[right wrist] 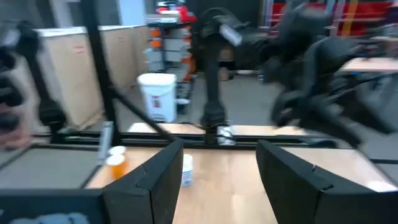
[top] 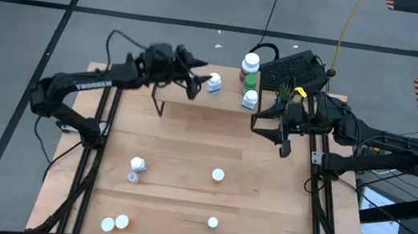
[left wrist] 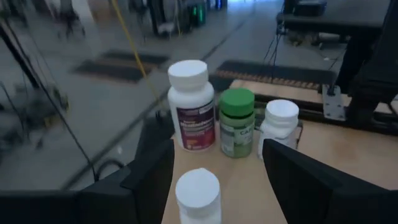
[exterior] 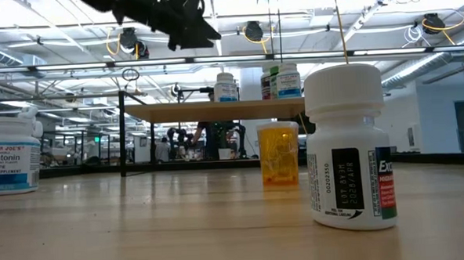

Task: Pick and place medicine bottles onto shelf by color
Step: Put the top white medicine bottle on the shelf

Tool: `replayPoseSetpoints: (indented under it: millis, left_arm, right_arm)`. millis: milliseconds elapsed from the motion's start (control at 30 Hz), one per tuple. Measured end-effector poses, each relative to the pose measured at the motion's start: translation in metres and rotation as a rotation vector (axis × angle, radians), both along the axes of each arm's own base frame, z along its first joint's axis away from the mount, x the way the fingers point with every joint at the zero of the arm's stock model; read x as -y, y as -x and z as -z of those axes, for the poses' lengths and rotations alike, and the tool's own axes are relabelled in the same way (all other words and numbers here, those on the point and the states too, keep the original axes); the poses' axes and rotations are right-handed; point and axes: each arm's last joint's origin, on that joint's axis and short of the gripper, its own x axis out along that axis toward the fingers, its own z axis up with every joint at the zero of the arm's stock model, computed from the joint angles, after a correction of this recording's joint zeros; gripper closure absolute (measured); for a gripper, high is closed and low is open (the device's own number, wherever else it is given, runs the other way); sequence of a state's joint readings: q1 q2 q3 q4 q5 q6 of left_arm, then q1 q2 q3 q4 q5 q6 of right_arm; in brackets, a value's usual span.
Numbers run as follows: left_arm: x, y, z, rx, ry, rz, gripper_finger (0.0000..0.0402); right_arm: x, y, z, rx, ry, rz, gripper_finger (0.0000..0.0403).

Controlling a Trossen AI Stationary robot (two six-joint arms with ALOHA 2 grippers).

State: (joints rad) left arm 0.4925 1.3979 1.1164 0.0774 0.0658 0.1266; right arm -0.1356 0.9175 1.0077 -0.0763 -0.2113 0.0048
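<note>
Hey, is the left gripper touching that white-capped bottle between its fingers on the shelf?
Apart. Left wrist view: open left gripper straddles the white-capped bottle, shelf showing either side.

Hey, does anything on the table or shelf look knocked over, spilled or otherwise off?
Nothing is spilled or damaged. The shelf bottles stand upright on the shelf. One oddity: at the table's left, a small greyish bottle beside a white-capped bottle seems to lie on its side, though that is uncertain.

Pale matt wood table (top: 188, 155), glossy plastic medicine bottles (exterior: 349, 148), wood-topped shelf (exterior: 215, 109)
</note>
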Motion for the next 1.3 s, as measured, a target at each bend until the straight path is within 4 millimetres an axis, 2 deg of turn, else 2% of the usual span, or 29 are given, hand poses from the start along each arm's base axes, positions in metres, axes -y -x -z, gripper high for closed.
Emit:
replayPoseSetpoints:
  millis: [100,200,433,667,900,1033,1133,1300]
  left_arm:
    - [0.000,-0.003,0.019,0.053,-0.054,0.011,0.0156]
    - [0.001,-0.005,0.043,0.031,0.005,0.009,0.0156]
    - [-0.007,-0.018,0.074,-0.002,-0.014,-0.007,0.0155]
    - [-0.015,-0.018,0.072,0.029,-0.062,-0.097,0.0156]
    - [-0.015,-0.018,0.074,0.023,-0.045,-0.064,0.0156]
    - [-0.015,-0.019,0.076,0.045,0.015,-0.073,0.0154]
    - [-0.017,-0.020,0.077,0.060,0.019,-0.088,0.0140]
    - [-0.019,-0.029,0.092,0.057,0.053,-0.089,0.0103]
  right_arm:
    - [0.001,-0.002,0.001,-0.004,0.022,0.031,0.0206]
    - [0.001,-0.002,0.001,-0.006,0.020,0.031,0.0206]
    - [0.002,-0.002,0.002,-0.011,0.020,0.056,0.0206]
    - [0.003,-0.002,0.002,-0.012,0.014,0.086,0.0206]
    - [0.003,-0.002,0.002,-0.012,0.011,0.089,0.0206]
    - [0.006,-0.002,0.002,-0.012,-0.080,0.171,0.0206]
    - [0.008,-0.002,0.002,-0.011,-0.106,0.186,0.0206]
    - [0.009,-0.002,0.002,-0.011,-0.116,0.188,0.0206]
